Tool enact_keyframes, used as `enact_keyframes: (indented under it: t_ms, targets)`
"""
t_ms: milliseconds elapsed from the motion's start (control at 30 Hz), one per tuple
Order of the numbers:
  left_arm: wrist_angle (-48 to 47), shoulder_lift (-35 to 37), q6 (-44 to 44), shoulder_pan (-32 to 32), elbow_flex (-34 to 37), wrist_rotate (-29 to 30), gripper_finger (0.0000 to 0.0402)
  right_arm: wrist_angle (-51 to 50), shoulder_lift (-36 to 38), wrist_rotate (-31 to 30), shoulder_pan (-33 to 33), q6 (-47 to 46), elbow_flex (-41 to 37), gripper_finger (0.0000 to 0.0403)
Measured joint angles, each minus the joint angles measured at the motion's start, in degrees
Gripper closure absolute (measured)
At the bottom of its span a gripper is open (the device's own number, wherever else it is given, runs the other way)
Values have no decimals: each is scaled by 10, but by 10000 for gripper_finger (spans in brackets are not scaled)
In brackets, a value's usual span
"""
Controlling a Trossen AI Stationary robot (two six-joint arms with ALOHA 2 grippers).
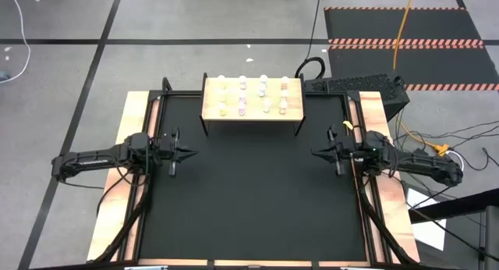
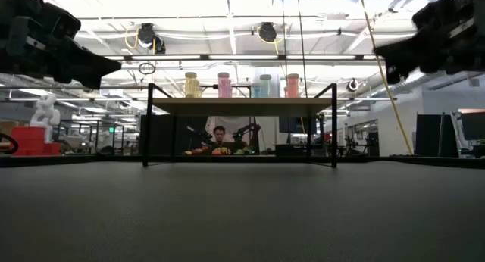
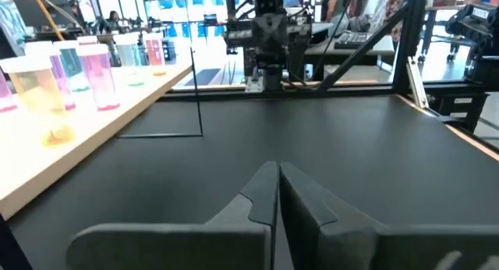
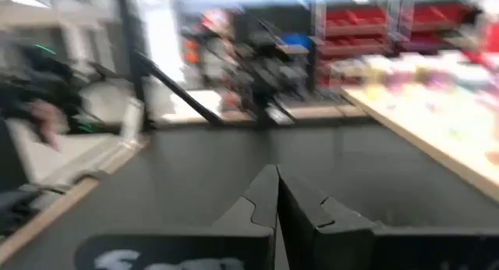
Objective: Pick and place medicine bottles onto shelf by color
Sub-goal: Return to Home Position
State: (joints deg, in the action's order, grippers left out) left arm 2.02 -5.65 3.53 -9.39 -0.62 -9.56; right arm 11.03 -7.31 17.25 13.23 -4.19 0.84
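Hovering empty and pinched closed, left gripper (image 1: 193, 154) and right gripper (image 1: 314, 153) face each other, with the medicine bottles (image 1: 242, 84) up on the shelf (image 1: 212, 114) beyond and between them, neither arm nearer.

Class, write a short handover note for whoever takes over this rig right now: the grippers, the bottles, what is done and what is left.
Left gripper: shut, holding nothing, above the left side of the mat, pointing inward.
Right gripper: shut, holding nothing, above the right side, facing the left one.
Bottles: several show upright on the shelf at the far edge, in four columns. From the left the columns look yellow, pink and blue-green; the last tint is unclear.
Done: placing seems finished, as no bottle shows off the shelf.
Left: probably only parking the arms.
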Motion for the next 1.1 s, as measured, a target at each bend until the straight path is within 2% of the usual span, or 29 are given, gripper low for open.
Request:
enact_keyframes:
  t_ms: [67, 267, 667, 1100]
  targets:
    - [0, -3, -12, 0, 0, 1, 387, 21, 2, 29, 0, -18, 0, 403]
    - [-2, -14, -9, 0, 0, 17, 398, 13, 0, 23, 0, -25, 0, 403]
    - [3, -15, -8, 0, 0, 20, 361, 11, 0, 23, 0, -25, 0, 403]
    - [3, -15, -8, 0, 0, 21, 360, 11, 0, 24, 0, -24, 0, 403]
